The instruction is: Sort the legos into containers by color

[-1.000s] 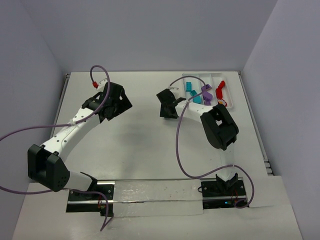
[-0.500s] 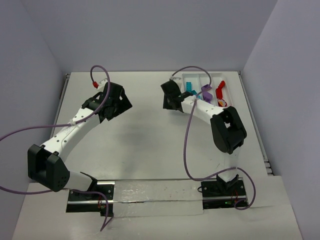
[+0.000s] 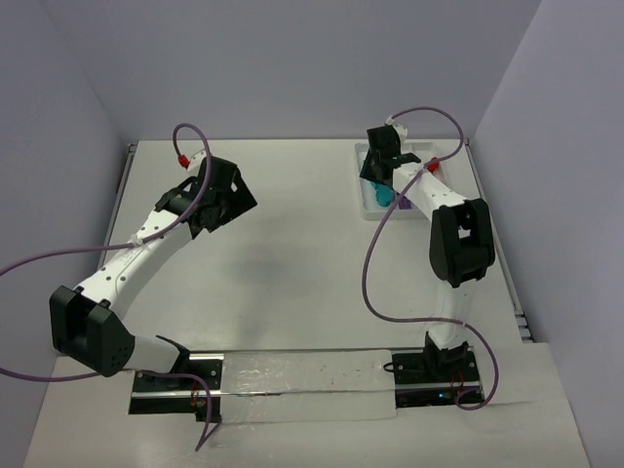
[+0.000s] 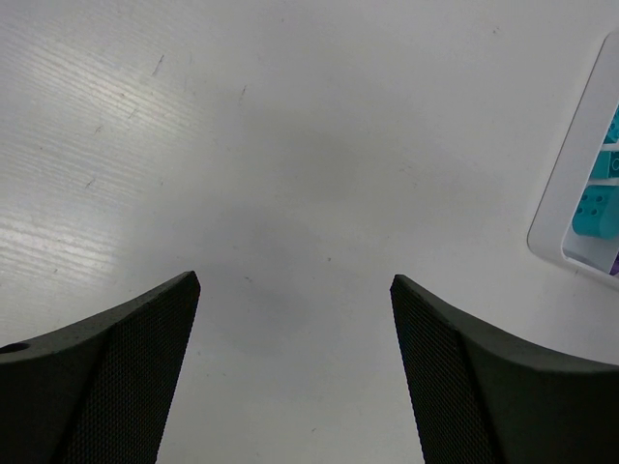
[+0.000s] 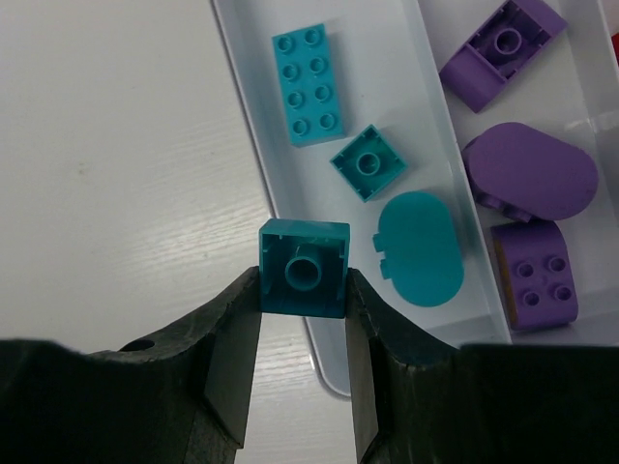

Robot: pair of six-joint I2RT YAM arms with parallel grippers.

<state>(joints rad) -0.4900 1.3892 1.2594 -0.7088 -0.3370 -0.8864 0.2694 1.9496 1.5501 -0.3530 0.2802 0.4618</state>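
Note:
My right gripper (image 5: 303,282) is shut on a small square teal lego (image 5: 304,268), its hollow underside facing the wrist camera. It hangs over the left wall of the white tray (image 5: 256,145). The left container holds three teal legos: a long brick (image 5: 308,84), a small square (image 5: 371,161) and an oval piece (image 5: 418,247). The middle container holds purple legos (image 5: 530,174). From above, the right gripper (image 3: 374,177) hovers at the tray's (image 3: 369,214) left side. My left gripper (image 3: 240,200) is open over bare table, nothing between its fingers (image 4: 145,367).
The left wrist view catches the tray's corner (image 4: 571,184) with teal pieces (image 4: 595,211) at its right edge. Purple cables loop from both arms. Grey walls close in the white table on three sides.
The right arm has swung from the table's middle back and right to the tray, its jaws closing on the teal lego. The left arm has barely moved.

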